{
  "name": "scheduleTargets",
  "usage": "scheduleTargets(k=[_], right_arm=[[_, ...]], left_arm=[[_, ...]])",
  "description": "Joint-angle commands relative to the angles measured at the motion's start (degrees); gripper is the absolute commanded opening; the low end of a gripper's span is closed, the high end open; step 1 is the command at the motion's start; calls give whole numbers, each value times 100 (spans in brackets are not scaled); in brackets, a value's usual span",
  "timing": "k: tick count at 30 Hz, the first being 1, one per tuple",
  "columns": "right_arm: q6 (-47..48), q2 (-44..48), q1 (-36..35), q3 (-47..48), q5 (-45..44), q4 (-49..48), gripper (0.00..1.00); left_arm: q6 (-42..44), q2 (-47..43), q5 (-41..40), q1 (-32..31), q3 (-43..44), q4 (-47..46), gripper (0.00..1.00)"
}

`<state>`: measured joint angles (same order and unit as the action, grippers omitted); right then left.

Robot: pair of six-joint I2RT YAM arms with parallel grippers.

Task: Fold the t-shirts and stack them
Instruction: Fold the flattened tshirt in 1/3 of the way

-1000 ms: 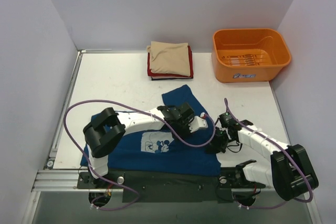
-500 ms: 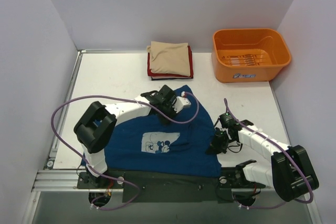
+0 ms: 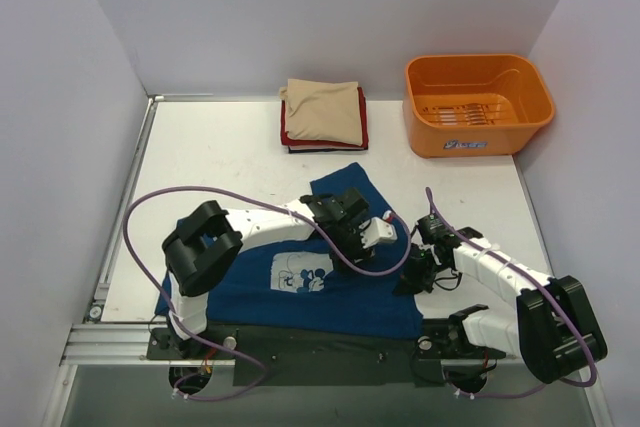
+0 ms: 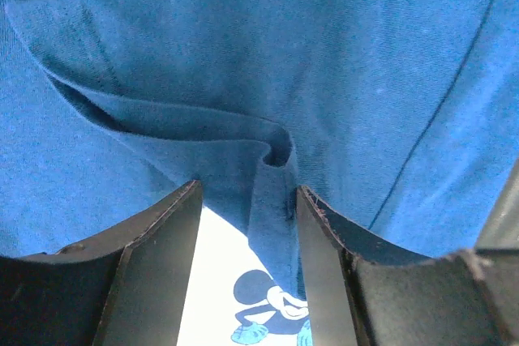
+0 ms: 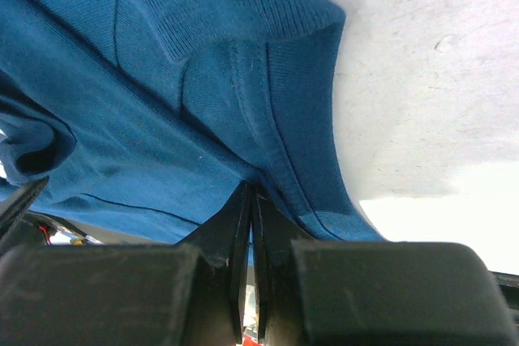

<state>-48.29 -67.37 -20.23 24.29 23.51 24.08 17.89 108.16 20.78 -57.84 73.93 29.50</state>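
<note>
Folding step. Blue shirt (image 3: 250, 282) lies on the tabletop (image 3: 220, 147), nearside of folded stack (image 3: 323, 114). Left tool (image 4: 247, 204) spread, straddling a cloth ridge. Right tool (image 5: 251, 200) pinches the shirt's hem. Next, likely: regrip ridge, fold over.

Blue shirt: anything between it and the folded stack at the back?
Nothing visible. Bare table lies between the far edge of the blue shirt and the folded stack. The orange tub sits off to the right of the stack, outside that path.
</note>
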Motion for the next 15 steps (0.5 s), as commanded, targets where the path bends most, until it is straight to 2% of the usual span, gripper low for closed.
scheduleTargets(k=[1, 4, 6, 7, 9, 15], right_arm=[[145, -21, 28, -83, -558, 651, 0], [154, -30, 28, -109, -558, 660, 0], [162, -21, 28, -100, -575, 660, 0], [162, -13, 28, -118, -567, 660, 0], [145, 31, 36, -127, -575, 669, 0], [101, 128, 63, -267, -602, 686, 0]], left_arm=[[171, 73, -65, -34, 192, -102, 59], [136, 135, -4, -165, 192, -154, 52], [83, 153, 198, -183, 218, -111, 38], [66, 144, 329, -183, 227, -93, 21], [74, 127, 375, -175, 280, 12, 0], [-267, -163, -2, 405, 245, 65, 0]])
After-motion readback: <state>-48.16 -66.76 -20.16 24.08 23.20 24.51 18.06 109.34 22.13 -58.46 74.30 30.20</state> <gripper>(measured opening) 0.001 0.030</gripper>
